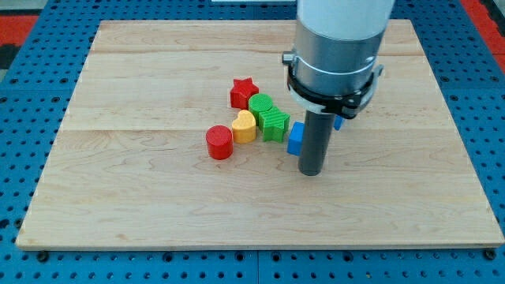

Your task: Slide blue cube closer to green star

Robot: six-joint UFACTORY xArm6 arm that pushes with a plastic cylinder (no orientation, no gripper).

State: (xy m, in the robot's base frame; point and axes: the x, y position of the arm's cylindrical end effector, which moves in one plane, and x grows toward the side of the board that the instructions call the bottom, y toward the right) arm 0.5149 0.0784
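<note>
The blue cube [296, 139] sits near the board's middle, partly hidden behind my rod. The green star [274, 124] lies just to its left, about touching it. My tip [312, 171] rests on the board just right of and below the blue cube, close against it. A green cylinder [261, 105] sits above the star, a red star [244, 92] above-left of that. A yellow heart [245, 126] lies left of the green star, and a red cylinder [219, 142] left of the heart. Another blue piece [338, 121] peeks out right of the rod.
The wooden board [118, 158] lies on a blue pegboard table [16, 118]. The arm's wide grey body [335, 47] hangs over the board's upper right and hides what is behind it.
</note>
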